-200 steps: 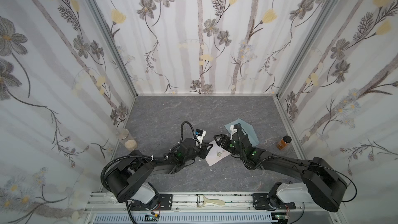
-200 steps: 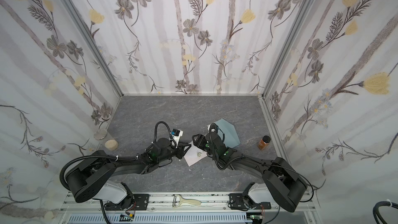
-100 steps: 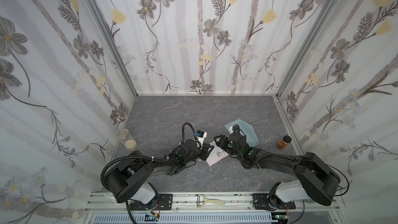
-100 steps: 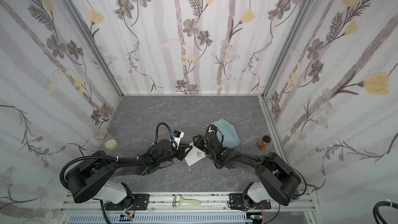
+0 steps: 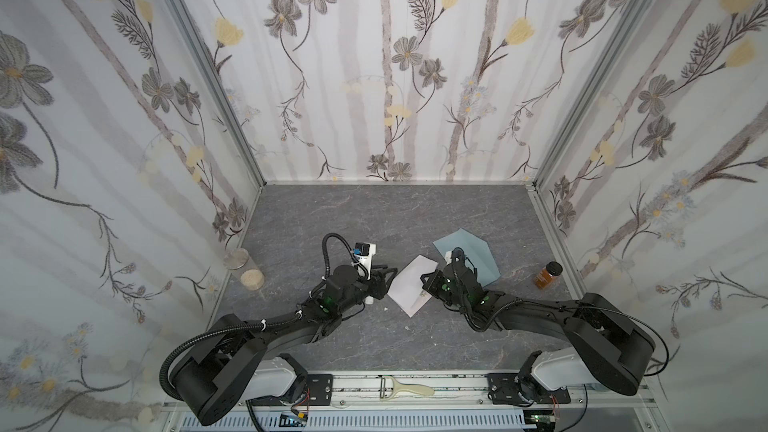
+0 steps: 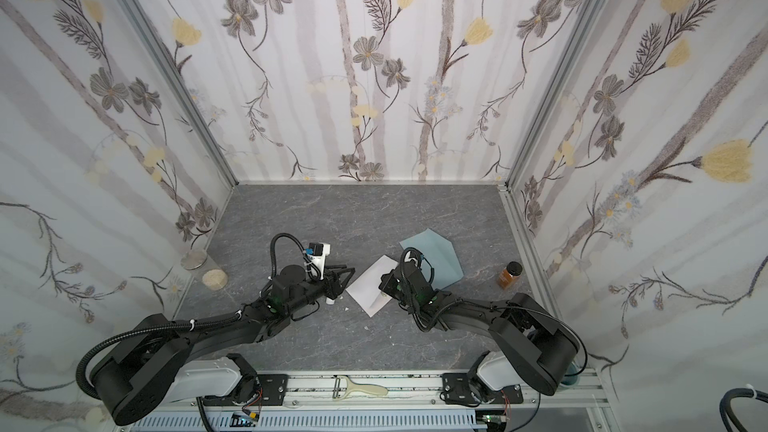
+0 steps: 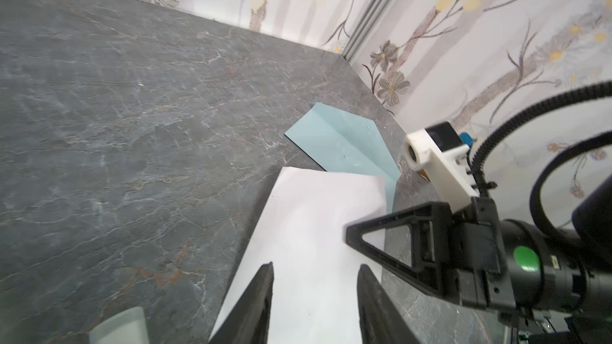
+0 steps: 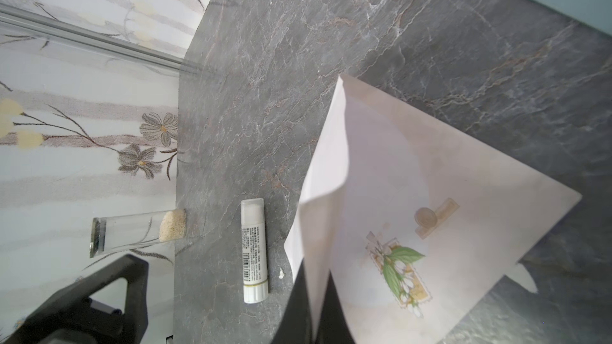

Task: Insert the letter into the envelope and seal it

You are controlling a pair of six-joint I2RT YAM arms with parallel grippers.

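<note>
Thin, limp letter [image 5: 409,286] curls beside the envelope [image 5: 478,251], right hand [image 8: 313,292] pinching its edge, left hand [image 7: 316,268] spread; edge-grip advisable.

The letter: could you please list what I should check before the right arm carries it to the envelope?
1. Right gripper shut on the letter at its edge: ok.
2. Left gripper jaws apart, not clamping the letter: ok.
3. The envelope lies flat with its flap open: ok.
4. Its pocket spread enough for entry: cannot tell.
5. Glue stick lies on the table, clear of the letter: ok.
</note>
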